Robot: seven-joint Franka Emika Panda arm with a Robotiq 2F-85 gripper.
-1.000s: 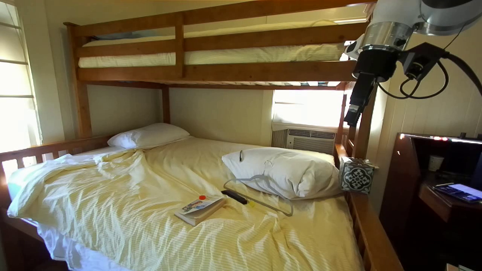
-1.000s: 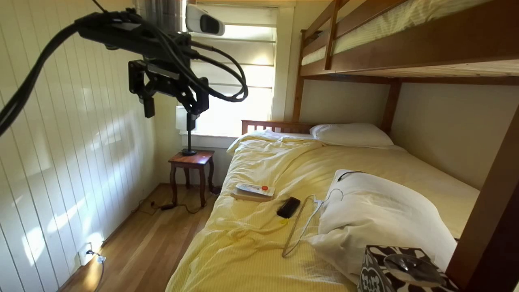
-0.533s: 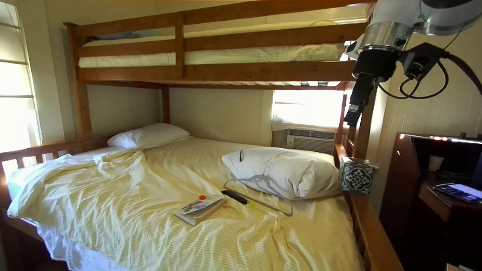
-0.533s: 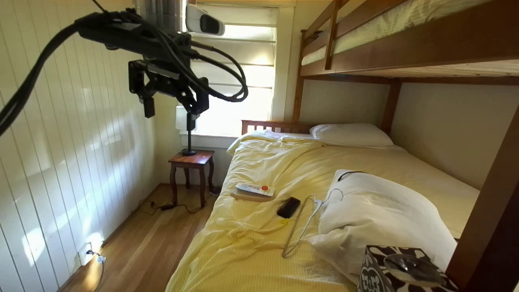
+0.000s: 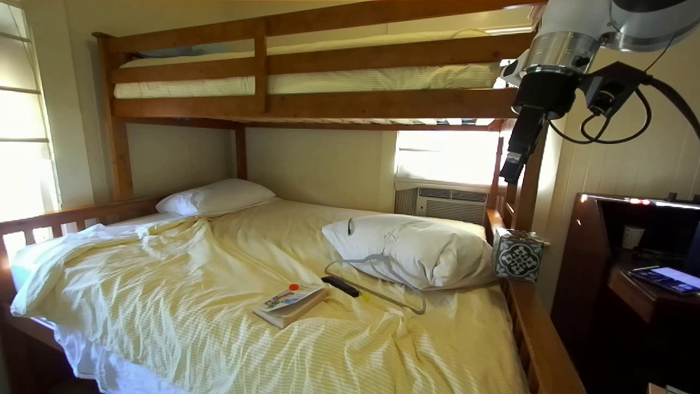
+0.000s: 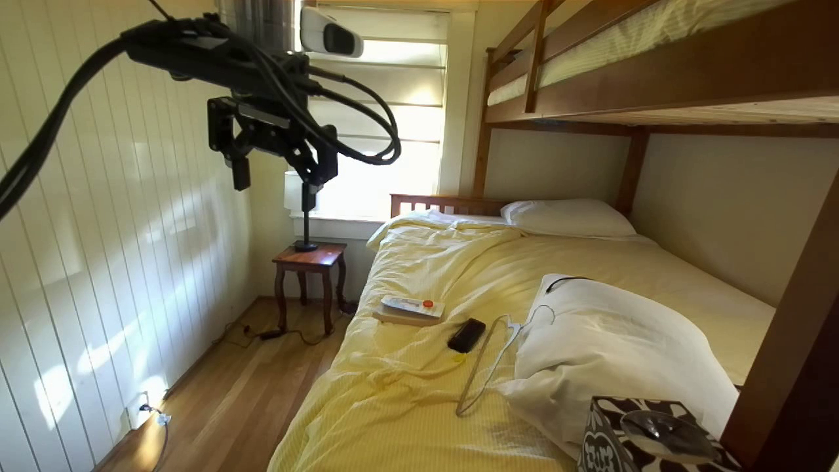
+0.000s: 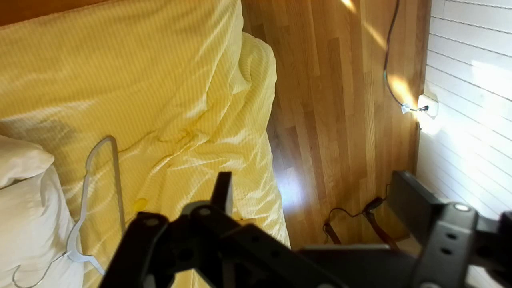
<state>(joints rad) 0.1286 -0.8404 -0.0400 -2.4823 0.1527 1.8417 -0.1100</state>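
Observation:
My gripper (image 6: 275,185) is open and empty, high in the air beside the bed. It also shows at the upper right in an exterior view (image 5: 511,169). In the wrist view its fingers (image 7: 316,192) are wide apart, over the bed edge and wooden floor. On the yellow bedspread (image 5: 180,306) lie a book (image 5: 291,306) with a small red round thing (image 5: 293,287) on it, a black oblong object (image 6: 467,335), a small yellow thing (image 6: 460,357) and a grey hanger (image 7: 74,246). The hanger leans partly on a white pillow (image 6: 609,354). The gripper touches none of them.
A patterned box (image 5: 518,255) stands by the bed rail. The upper bunk (image 5: 383,104) overhangs the bed. A small side table (image 6: 311,255) with a lamp stands near the window. A dark desk (image 5: 579,262) and a panelled wall (image 6: 131,229) flank the arm.

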